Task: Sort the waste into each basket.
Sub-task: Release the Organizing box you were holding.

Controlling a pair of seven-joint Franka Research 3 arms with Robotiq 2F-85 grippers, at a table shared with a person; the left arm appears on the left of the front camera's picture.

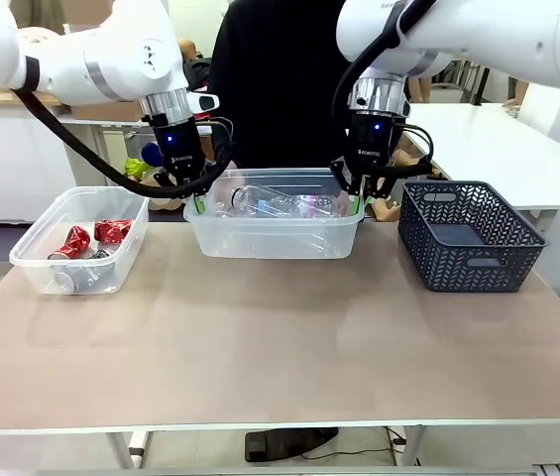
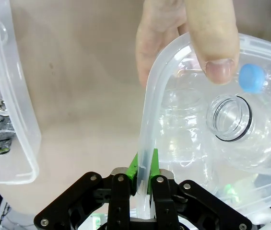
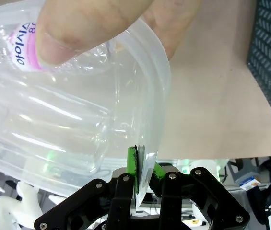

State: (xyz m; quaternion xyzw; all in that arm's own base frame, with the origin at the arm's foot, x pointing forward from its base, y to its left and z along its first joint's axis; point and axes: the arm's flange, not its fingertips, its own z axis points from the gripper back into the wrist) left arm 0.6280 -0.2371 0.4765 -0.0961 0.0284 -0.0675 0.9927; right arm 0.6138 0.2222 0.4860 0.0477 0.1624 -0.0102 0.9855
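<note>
Waste is divided between two clear tubs, one on the table [image 1: 260, 337] and one held above it. Crushed red cans [image 1: 96, 238] lie in the left tub [image 1: 32, 260], which sits flat at the robot's left. Clear plastic bottles [image 1: 280, 205] fill the middle tub [image 1: 275, 240]; this tub is raised off the table.

Left gripper [image 1: 193, 196] is clamped on the rim of the middle tub at its left end. In the left wrist view the green pads [image 2: 134, 165] pinch the rim wall between them, jaws narrow. A person's hand [image 2: 193, 36] grips the same rim further along, thumb over the lip, beside an open bottle neck [image 2: 229, 117] and a blue cap [image 2: 251, 78].

Right gripper [image 1: 360, 194] is clamped on the rim at the tub's right end. In the right wrist view its pads [image 3: 132, 163] squeeze the wall, jaws narrow, with the person's other hand [image 3: 121, 26] on the rim beyond.

A dark lattice basket [image 1: 468, 238] stands to the right, apart from the middle tub.
</note>
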